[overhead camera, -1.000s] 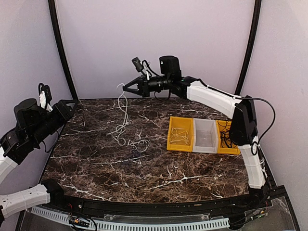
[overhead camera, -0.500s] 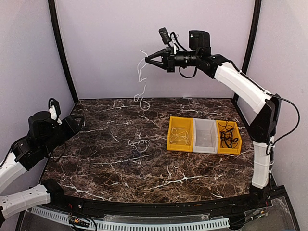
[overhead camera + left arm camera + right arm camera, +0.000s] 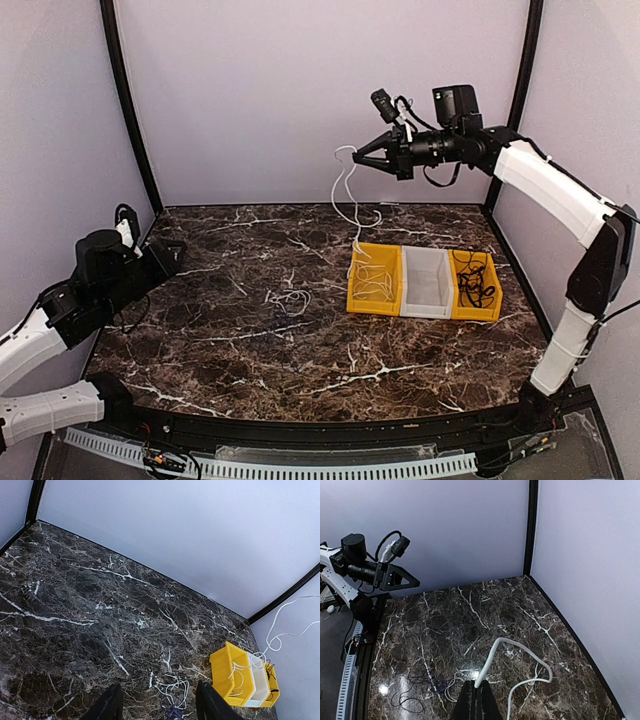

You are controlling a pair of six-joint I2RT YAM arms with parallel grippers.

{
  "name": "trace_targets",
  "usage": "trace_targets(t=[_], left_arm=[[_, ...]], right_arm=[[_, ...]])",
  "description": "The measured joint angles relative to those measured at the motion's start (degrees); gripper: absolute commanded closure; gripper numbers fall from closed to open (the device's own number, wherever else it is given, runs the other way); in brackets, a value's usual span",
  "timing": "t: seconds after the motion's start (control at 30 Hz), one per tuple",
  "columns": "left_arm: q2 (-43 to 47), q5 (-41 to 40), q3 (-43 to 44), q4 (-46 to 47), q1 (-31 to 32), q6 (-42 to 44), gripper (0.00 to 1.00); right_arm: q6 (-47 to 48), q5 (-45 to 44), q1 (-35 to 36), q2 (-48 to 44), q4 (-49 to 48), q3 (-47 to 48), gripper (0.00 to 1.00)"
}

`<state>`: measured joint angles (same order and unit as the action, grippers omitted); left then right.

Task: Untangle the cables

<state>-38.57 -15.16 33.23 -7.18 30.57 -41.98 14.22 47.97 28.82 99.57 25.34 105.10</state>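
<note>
My right gripper (image 3: 357,157) is high above the table's back, shut on a white cable (image 3: 346,195) partway along it. That cable hangs down in loops, and its lower end reaches the left yellow bin (image 3: 352,290). In the right wrist view the black fingers (image 3: 470,700) pinch the white cable (image 3: 520,647). A small clump of white and dark cables (image 3: 290,300) lies on the marble mid-table, also visible as a clump (image 3: 172,692) in the left wrist view. My left gripper (image 3: 175,255) hovers at the left side, open and holding nothing, pointing toward the clump.
Three bins stand in a row at the right: the left yellow one holds white cables (image 3: 372,288), the middle one is white (image 3: 428,262), and the right yellow one (image 3: 492,312) holds black cables (image 3: 470,285). Black frame posts (image 3: 128,110) flank the back wall.
My right arm has swung from back left to the right, lifting the white cable off the table and carrying it over the yellow bin. The left arm sank lower.
</note>
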Motion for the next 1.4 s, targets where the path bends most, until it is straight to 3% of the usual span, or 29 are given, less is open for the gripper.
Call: trace_targets(t=[0.43,1.0,1.4], left_arm=[[-2.6,1.7,-0.4,2.9,0.0,-0.1,0.48],[-2.6,2.3,-0.4,2.9,0.0,-0.3,0.48],[-4.1,2.8,-0.4,4.2,0.0,-0.3,0.48]], right_arm=[[7.6,-6.8,-1.2,-5.3,5.1,-10.3,1.00],[9.3,-8.3,-2.8,-8.2,8.7,-4.6,1.00],[11.8,-12.7,-3.1,-10.8,6.8,-16.0,1.00]])
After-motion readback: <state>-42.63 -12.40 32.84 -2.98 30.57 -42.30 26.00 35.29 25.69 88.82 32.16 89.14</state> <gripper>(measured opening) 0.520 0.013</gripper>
